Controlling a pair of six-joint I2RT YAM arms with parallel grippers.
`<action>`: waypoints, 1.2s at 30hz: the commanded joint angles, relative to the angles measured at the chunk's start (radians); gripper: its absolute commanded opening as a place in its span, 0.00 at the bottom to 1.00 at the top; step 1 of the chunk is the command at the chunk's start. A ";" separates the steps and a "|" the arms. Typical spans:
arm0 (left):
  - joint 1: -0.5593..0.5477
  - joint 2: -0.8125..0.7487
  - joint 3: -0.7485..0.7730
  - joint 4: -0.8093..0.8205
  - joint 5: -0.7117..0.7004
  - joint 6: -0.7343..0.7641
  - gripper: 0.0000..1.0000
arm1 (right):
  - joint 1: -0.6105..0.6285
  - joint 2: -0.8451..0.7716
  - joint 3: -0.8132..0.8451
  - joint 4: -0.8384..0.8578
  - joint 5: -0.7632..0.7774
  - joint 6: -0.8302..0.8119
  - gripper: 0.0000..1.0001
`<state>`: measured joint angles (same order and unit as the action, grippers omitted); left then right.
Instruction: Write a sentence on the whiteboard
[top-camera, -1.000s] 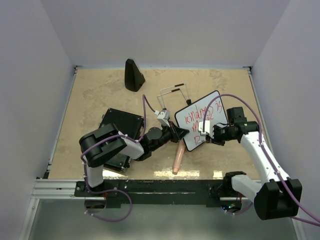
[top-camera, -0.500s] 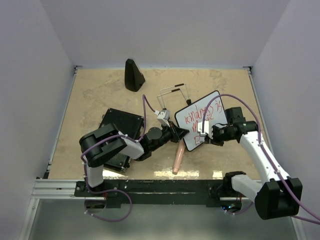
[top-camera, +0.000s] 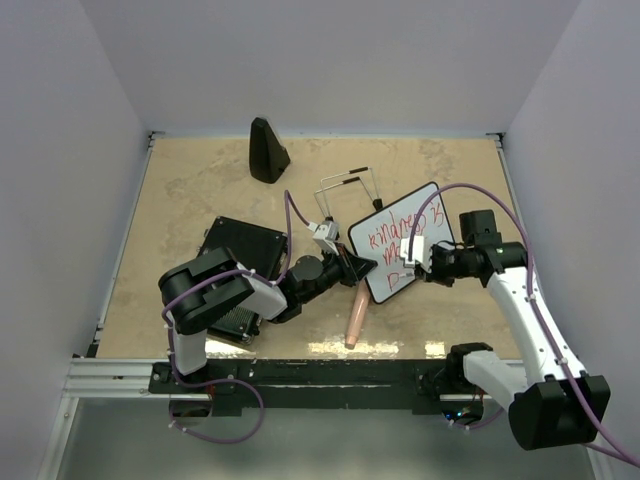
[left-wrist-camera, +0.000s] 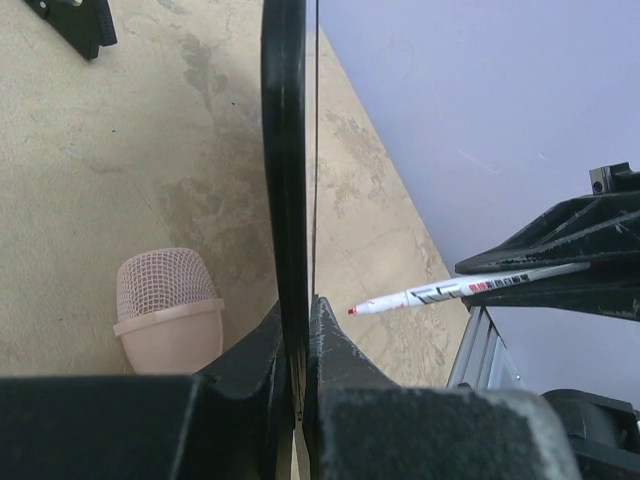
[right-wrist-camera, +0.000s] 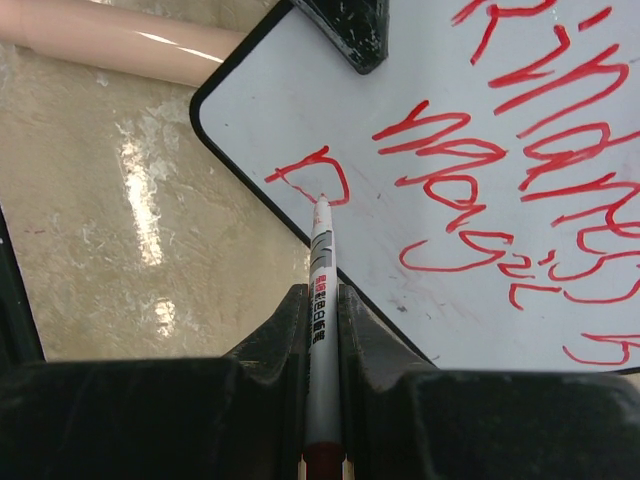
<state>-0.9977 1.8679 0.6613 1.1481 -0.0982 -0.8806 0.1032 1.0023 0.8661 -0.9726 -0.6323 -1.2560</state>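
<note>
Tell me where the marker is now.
In the right wrist view, the marker sits clamped in the right claw, its tip over a red letter near the whiteboard corner, beside the edge gripped by the left claw.

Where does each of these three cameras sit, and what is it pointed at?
Top external: above and behind the arms, looking down on the beige table; both arms show.
Left wrist: on the left arm, looking along the left claw, which is clamped on the edge of the small white rectangular black-framed whiteboard.
Right wrist: on the right arm, looking along the right claw, which holds the white red-tipped marker towards the whiteboard.
Shared: both wrist views show marker and whiteboard.
</note>
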 joint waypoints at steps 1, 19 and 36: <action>-0.002 -0.030 -0.008 0.125 0.011 -0.003 0.00 | -0.010 -0.013 -0.013 0.052 0.052 0.078 0.00; -0.002 -0.026 0.001 0.124 0.015 -0.003 0.00 | -0.011 0.021 -0.072 0.192 0.063 0.162 0.00; -0.002 -0.019 0.000 0.128 0.015 -0.003 0.00 | -0.011 0.045 -0.101 0.124 0.091 0.087 0.00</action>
<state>-0.9951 1.8679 0.6556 1.1488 -0.0959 -0.8799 0.0921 1.0378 0.7792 -0.8207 -0.5560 -1.1267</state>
